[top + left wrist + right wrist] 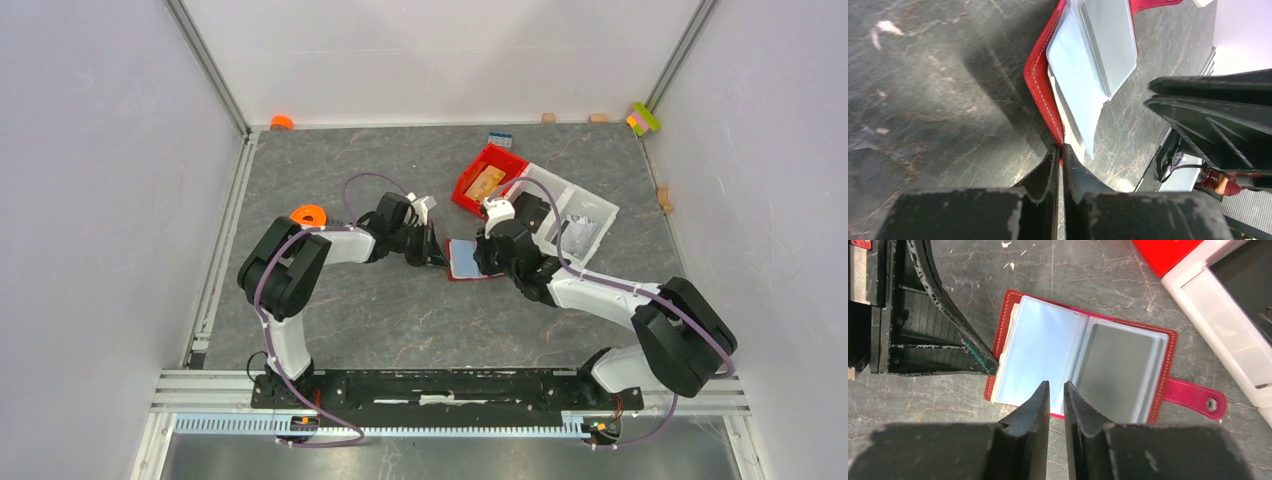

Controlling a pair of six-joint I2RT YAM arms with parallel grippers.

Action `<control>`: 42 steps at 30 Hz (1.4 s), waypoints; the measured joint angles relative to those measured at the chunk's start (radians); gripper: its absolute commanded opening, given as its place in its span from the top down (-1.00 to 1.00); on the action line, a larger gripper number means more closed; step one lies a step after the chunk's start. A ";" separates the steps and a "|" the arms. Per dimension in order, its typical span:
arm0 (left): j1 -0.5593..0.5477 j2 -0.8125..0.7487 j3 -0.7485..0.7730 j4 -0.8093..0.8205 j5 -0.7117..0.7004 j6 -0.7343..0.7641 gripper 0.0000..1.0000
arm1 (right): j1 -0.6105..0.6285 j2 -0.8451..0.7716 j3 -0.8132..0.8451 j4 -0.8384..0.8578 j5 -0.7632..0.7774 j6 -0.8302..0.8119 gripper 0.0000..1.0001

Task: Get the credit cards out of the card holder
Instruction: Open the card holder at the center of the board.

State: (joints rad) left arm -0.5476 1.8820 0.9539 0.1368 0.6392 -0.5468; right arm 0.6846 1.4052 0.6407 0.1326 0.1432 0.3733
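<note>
With the left claw [1059,150] clenched on the card holder's [1038,75] edge, the barely parted, empty right claw [1056,385] should pinch the blue card [1040,352] squarely.

Overhead, two wrist close-ups — card holder [466,260] shared

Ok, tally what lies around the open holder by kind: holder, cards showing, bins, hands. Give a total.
Holder: 1
Cards showing: 2, blue card, grey card
Bins: 2, red bin, white bin
Hands: 2, left hand, right hand
Total: 7
</note>
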 measured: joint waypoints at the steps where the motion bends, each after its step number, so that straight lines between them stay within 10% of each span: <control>1: 0.005 0.000 -0.001 -0.005 -0.002 0.000 0.85 | 0.000 -0.011 0.000 0.000 0.016 -0.001 0.24; 9: 0.020 -0.032 0.001 -0.110 -0.088 0.013 0.84 | -0.069 -0.021 -0.018 -0.013 0.032 0.006 -0.20; 42: -0.035 -0.029 0.102 -0.330 -0.223 0.100 0.81 | -0.156 0.111 -0.025 0.046 -0.198 0.023 0.32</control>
State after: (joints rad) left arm -0.5823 1.8526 1.0557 -0.1936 0.4160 -0.4469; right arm 0.5289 1.5162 0.6155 0.1787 -0.0544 0.3965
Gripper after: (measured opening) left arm 0.094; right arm 0.354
